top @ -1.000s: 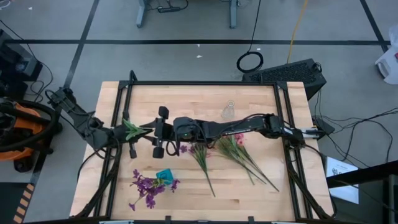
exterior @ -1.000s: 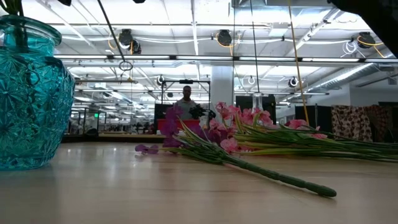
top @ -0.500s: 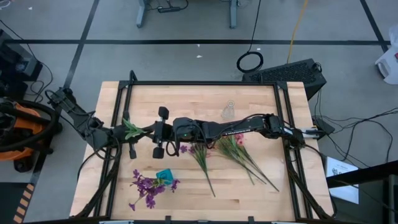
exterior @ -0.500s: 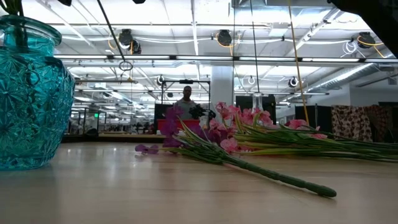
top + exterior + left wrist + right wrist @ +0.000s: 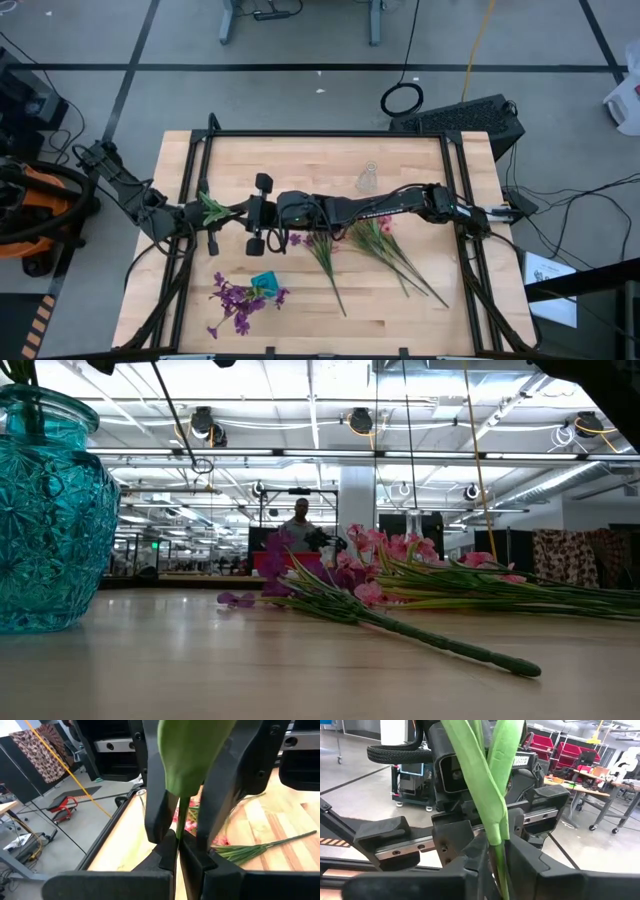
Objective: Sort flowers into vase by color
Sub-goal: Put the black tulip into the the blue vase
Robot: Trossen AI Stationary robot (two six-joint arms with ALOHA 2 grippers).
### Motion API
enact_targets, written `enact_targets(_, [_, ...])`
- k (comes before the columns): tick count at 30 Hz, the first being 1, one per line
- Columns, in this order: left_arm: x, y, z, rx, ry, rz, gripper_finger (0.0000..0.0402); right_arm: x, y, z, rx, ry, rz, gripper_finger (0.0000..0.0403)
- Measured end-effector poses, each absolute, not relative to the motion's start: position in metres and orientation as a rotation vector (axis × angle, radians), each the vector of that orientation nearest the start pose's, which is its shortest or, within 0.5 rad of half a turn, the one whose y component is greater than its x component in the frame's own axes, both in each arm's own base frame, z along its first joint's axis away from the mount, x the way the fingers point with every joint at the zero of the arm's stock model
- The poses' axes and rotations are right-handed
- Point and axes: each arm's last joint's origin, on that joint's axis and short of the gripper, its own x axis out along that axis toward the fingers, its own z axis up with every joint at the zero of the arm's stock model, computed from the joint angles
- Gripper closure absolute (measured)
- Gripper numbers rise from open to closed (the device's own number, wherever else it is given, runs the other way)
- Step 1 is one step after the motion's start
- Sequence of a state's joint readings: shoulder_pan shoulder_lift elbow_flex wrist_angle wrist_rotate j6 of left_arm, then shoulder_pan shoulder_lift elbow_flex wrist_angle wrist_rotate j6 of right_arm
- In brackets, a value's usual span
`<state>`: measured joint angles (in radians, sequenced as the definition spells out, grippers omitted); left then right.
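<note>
Teal vase [image 5: 50,510] sits nearest the low camera at the front-left of the table [image 5: 400,160], purple flowers [image 5: 238,300] already in it and spilling over the rim. Behind it, loose pink flowers [image 5: 385,245] and one purple-tipped stem [image 5: 322,255] lie flat mid-table, stems fanning toward the front-right

Above them both arms meet at a handover: left end effector [image 5: 177,842] pressed together on a green stem [image 5: 179,815], right end effector [image 5: 495,855] pinching what looks like the same stem, leaves [image 5: 212,208] sticking out on the left side. Blossom colour of this stem not visible, so can't tell which vase it belongs in

Risks:
- both pinching one thin stem: if either pulls before the other lets go, stem bends or snaps
- release too early on both sides, stem drops onto the pile below
- right arm stretches across the loose flowers, a low retreat could sweep them toward the front edge
- clear glass vase [image 5: 368,178] stands just behind the right arm, easy to knock, light and narrow

Room: back half of table open, left frame rail near the left arm, front-left tight around the teal vase
</note>
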<state>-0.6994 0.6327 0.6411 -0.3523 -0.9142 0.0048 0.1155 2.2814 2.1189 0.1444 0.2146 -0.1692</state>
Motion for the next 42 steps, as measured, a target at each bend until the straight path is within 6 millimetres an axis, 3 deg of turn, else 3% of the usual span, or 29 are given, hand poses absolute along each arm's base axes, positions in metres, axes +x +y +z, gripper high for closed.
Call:
enact_targets(7, [0.116, -0.067, 0.293, 0.254, 0.240, 0.210, 0.0386, 0.537, 0.058, 0.321, -0.174, 0.031, -0.095, 0.0395])
enact_targets(13, [0.116, -0.068, 0.293, 0.216, 0.233, 0.218, 0.0380, 0.535, 0.063, 0.322, -0.171, 0.033, -0.131, 0.0399])
enact_targets(19, [0.115, -0.067, 0.293, 0.157, 0.229, 0.209, 0.0303, 0.517, 0.079, 0.346, -0.166, 0.063, -0.200, 0.0401])
enact_targets(25, [0.113, -0.070, 0.292, 0.100, 0.235, 0.169, 0.0212, 0.479, 0.109, 0.385, -0.176, 0.102, -0.318, 0.0402])
enact_targets(31, [0.109, -0.071, 0.282, 0.035, 0.322, 0.128, 0.0173, 0.440, 0.145, 0.416, -0.120, 0.104, -0.249, 0.0402])
enact_targets(37, [0.105, -0.069, 0.272, -0.004, 0.400, 0.150, 0.0171, 0.417, 0.198, 0.412, -0.093, 0.090, -0.247, 0.0403])
enact_targets(42, [0.105, -0.069, 0.270, -0.007, 0.403, 0.153, 0.0171, 0.409, 0.232, 0.375, -0.084, -0.025, -0.333, 0.0403])
